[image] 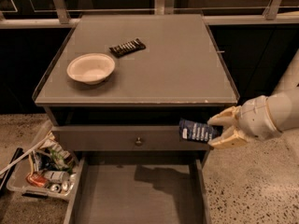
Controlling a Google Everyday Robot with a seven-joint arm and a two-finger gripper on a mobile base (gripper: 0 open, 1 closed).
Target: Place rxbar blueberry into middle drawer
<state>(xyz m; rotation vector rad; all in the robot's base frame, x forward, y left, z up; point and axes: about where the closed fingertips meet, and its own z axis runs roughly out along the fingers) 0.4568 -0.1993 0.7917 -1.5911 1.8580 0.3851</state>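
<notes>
My gripper (218, 130) reaches in from the right, in front of the cabinet's right side. It is shut on the rxbar blueberry (197, 130), a dark blue bar with white lettering that sticks out to the left of the fingers. The bar hangs in front of the closed drawer front with the round knob (138, 141), above the right part of the open middle drawer (135, 195), whose flat grey floor shows at the bottom. The bar's shadow falls on that floor.
On the cabinet top (187, 69) stand a white bowl (91, 68) and a black-wrapped bar (127, 46). A clear bin of cans and trash (39, 174) sits on the speckled floor to the left of the drawer. A railing runs behind the cabinet.
</notes>
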